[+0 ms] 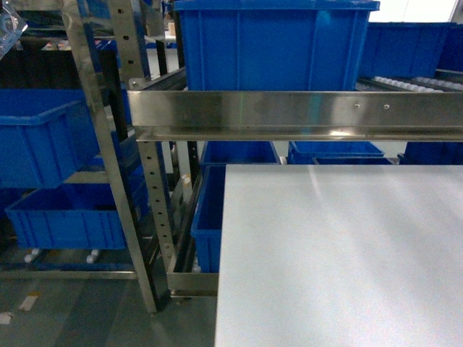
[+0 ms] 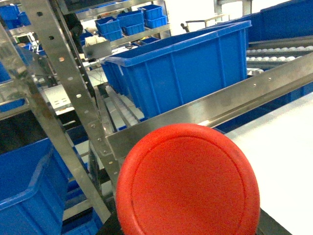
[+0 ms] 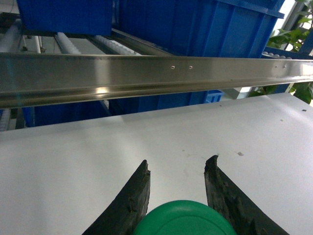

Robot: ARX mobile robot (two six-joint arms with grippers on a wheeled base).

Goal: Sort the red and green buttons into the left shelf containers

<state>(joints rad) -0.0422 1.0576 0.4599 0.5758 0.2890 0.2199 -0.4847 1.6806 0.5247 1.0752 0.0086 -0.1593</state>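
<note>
A red button's round cap [image 2: 188, 183] fills the bottom of the left wrist view and hides my left gripper's jaws. Only black finger parts [image 2: 111, 227] show beside it, so the gripper is shut on it, held above the white table's left edge. Between my right gripper's [image 3: 178, 161] black fingers [image 3: 132, 200] sits a green button [image 3: 188, 219], gripped well above the table. The left shelf [image 1: 108, 166] of perforated steel uprights carries blue containers [image 1: 43, 144], with another [image 1: 72, 213] on the lower level. Neither gripper appears in the head view.
A steel angle bar [image 1: 289, 112] crosses just behind the white table [image 1: 340, 253]. A large blue bin [image 1: 275, 43] stands on rollers [image 3: 68, 44] behind that bar. More blue bins [image 1: 333, 150] sit under it. In the left wrist view a perforated upright [image 2: 63, 63] stands close by.
</note>
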